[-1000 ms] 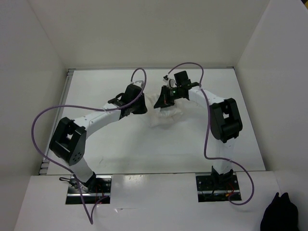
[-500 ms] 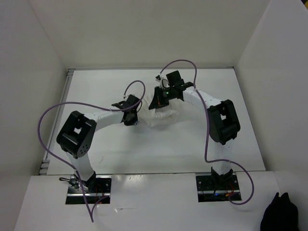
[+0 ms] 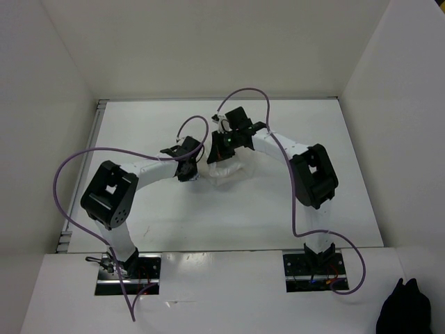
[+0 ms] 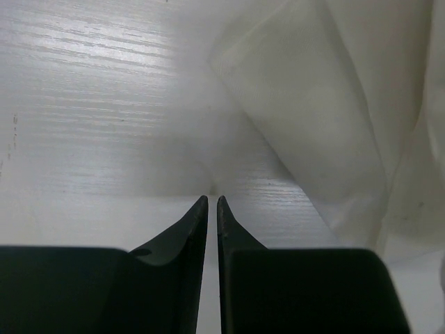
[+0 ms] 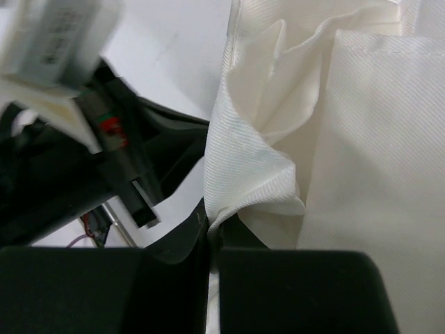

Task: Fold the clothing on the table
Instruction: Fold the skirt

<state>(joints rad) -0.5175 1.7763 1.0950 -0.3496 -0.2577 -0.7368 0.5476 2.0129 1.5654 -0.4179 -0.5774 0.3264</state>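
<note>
The clothing, a thin white ribbed garment, lies bunched at the middle of the table. My right gripper hangs over its left part, shut on a raised fold of the clothing; the pinch shows at the fingertips of the right gripper. My left gripper sits low on the table just left of the garment. In the left wrist view the left gripper is shut to a thin slit with nothing seen between its fingers, and the clothing lies ahead to the right on the bare table.
White upright walls close in the table at the back and both sides. Purple cables loop off both arms. A black fabric lump sits off the table at the near right. The left arm's wrist shows at the left of the right wrist view.
My right gripper has carried its fold of the clothing to the left. The left gripper drew back left off the garment, dropped towards the table and narrowed its jaws.
</note>
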